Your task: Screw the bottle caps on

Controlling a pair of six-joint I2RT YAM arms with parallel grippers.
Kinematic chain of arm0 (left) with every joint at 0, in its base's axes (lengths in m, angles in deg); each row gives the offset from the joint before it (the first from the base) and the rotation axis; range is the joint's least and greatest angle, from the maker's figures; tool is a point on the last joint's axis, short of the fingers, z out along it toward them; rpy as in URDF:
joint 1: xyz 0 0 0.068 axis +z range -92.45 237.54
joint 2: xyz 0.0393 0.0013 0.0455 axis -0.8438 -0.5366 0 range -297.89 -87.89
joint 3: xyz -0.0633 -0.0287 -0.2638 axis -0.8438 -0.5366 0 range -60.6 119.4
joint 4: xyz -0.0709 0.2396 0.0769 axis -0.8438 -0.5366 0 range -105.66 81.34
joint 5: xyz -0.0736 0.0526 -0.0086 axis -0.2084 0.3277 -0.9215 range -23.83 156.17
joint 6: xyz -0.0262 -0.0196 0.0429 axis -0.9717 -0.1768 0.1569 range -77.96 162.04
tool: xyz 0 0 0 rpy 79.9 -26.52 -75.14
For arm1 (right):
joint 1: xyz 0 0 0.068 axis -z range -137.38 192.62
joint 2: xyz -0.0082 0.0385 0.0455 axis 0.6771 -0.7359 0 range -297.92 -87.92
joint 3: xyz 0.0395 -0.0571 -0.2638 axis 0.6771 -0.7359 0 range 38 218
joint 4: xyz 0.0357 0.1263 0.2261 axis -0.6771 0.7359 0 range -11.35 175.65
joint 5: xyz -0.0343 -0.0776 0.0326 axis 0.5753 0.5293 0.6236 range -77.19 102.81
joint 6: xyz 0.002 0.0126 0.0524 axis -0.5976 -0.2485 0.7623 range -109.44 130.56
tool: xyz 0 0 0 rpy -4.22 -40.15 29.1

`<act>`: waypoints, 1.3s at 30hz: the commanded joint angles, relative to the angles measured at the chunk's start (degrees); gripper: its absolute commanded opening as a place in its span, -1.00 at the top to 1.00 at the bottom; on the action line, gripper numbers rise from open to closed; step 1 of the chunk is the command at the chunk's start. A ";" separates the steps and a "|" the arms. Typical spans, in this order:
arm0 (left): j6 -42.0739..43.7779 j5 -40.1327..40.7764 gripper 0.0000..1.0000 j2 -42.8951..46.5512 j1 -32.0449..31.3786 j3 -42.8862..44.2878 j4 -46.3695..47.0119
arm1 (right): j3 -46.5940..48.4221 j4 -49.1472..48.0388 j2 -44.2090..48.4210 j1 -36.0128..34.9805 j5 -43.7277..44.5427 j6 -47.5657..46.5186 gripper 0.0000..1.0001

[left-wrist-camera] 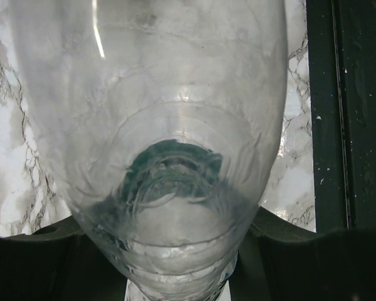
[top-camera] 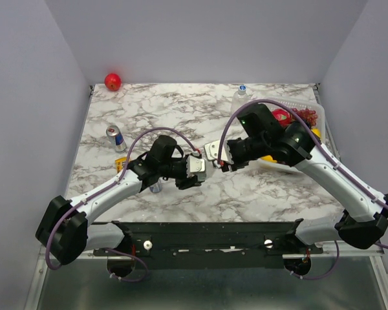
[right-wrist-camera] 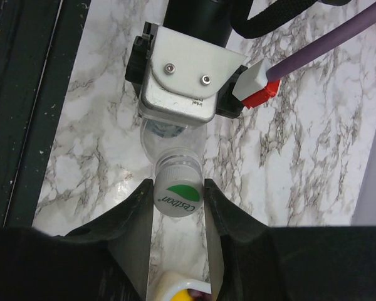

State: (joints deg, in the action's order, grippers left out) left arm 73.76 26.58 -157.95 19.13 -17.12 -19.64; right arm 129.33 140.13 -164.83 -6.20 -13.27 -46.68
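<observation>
At the far left of the table [top-camera: 181, 110] a can [top-camera: 115, 137] stands well apart from the work and plays no part in it. Toward the middle, the left pincer [top-camera: 195, 173] is clamped on the body of the clear bottle [left-wrist-camera: 156, 113], which fills the left wrist view. The bottle is held off the table, tilted steeply upward, with its neck aimed at the other arm, apparently so that one arm steadies it while the other turns. Just to its right, the cap with the green mark [right-wrist-camera: 178, 197] sits at the bottle's mouth, its printed top facing the right wrist camera. The right pincer [top-camera: 220, 161] is closed on it, one finger at each side of its rim. It lines up with the neck, so a roll of the wrist would likely spin the cap down the thread. How far the cap is threaded cannot be told. Farther right, near the back edge, the second bottle [top-camera: 241, 100] stands upright with a blue-topped cap [top-camera: 242, 87] on it, seemingly done, so the held bottle looks like the one left to close.
</observation>
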 commanded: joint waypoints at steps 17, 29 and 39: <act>-2.09 0.74 1.00 1.86 -0.70 2.04 7.72 | -1.69 -4.34 -3.33 -0.93 5.34 6.31 0.41; -13.62 15.77 1.00 2.91 -1.57 1.96 22.32 | 9.56 -6.28 -13.44 3.71 6.15 40.92 0.81; -11.42 21.48 1.00 2.83 -3.07 0.46 16.44 | 20.29 -0.12 -23.99 10.23 -5.64 59.78 0.91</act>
State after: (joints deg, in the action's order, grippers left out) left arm 59.75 49.55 -157.73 18.78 -17.64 -10.97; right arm 148.43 139.10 -184.81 4.57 -12.90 3.79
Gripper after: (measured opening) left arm 0.584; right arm 0.409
